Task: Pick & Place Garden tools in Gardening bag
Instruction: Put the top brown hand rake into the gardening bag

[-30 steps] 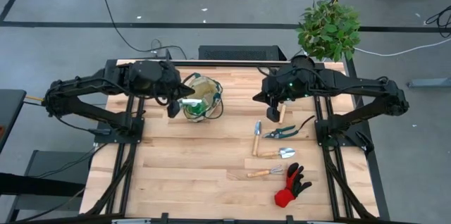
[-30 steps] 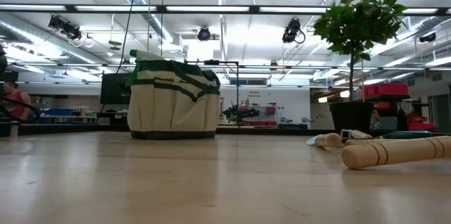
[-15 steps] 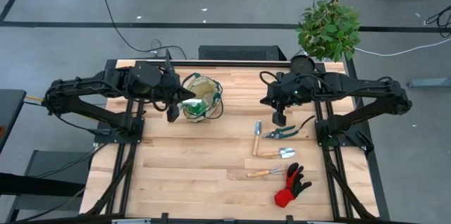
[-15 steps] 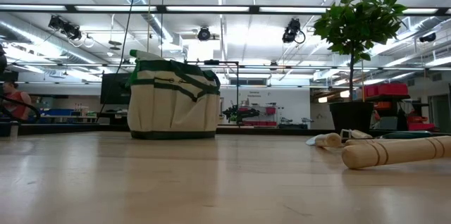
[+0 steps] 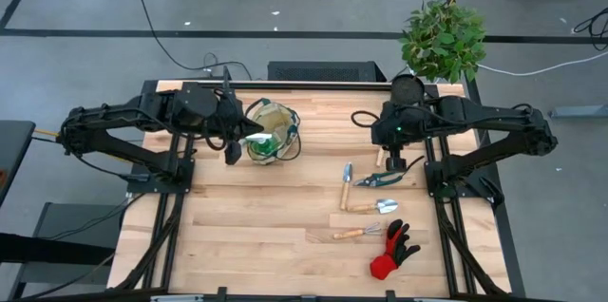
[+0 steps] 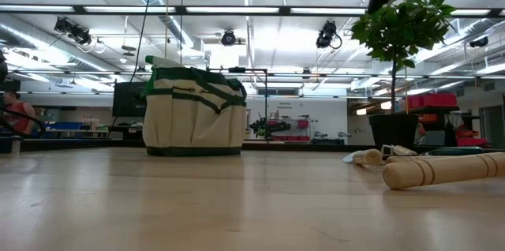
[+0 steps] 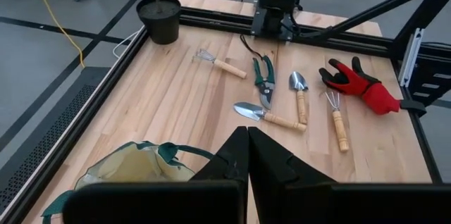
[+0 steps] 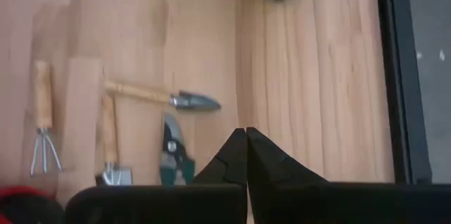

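Both grippers are closed and empty, the left gripper (image 5: 233, 154) beside the bag (image 5: 269, 132), the right gripper (image 5: 393, 162) above the shears (image 5: 378, 179), so it probably must open and descend next.

Bag (image 5: 269, 131) upper centre of table (image 5: 256, 217), green inside. Left gripper (image 5: 233, 153) just left of bag. Right gripper (image 5: 391, 162) right of centre, over shears (image 5: 382, 179). Trowel (image 5: 347, 184) left of shears; second trowel (image 5: 374, 207) below; hand rake (image 5: 355, 233) lower; glove (image 5: 394, 251) lower right. Plant (image 5: 443, 41) upper right, off table corner.
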{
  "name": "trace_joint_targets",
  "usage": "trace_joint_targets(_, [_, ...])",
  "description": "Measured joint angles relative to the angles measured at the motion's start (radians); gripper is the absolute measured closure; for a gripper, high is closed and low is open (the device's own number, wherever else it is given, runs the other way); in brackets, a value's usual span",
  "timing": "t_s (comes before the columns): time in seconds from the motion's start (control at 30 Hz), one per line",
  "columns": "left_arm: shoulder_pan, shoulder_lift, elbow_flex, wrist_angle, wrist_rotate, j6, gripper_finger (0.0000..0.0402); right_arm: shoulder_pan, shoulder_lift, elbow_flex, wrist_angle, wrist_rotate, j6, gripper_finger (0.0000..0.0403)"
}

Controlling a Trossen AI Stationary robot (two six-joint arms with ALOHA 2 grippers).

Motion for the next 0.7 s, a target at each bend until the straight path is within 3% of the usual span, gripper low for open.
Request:
trace_joint_targets(0.17, [0.0, 0.0, 0.0, 0.0, 0.0, 0.0, 0.0393, -0.015, 0.0, 0.0, -0.042, -0.001, -0.079, 0.0403])
trace_joint_targets(0.47, [0.0, 0.0, 0.0, 0.0, 0.0, 0.0, 0.0386, -0.034, 0.0, 0.0, -0.12, -0.003, -0.409, 0.0403])
trace_joint_targets(0.7, [0.0, 0.0, 0.0, 0.0, 0.0, 0.0, 0.0393, -0.062, 0.0, 0.0, -0.159, -0.001, -0.575, 0.0403])
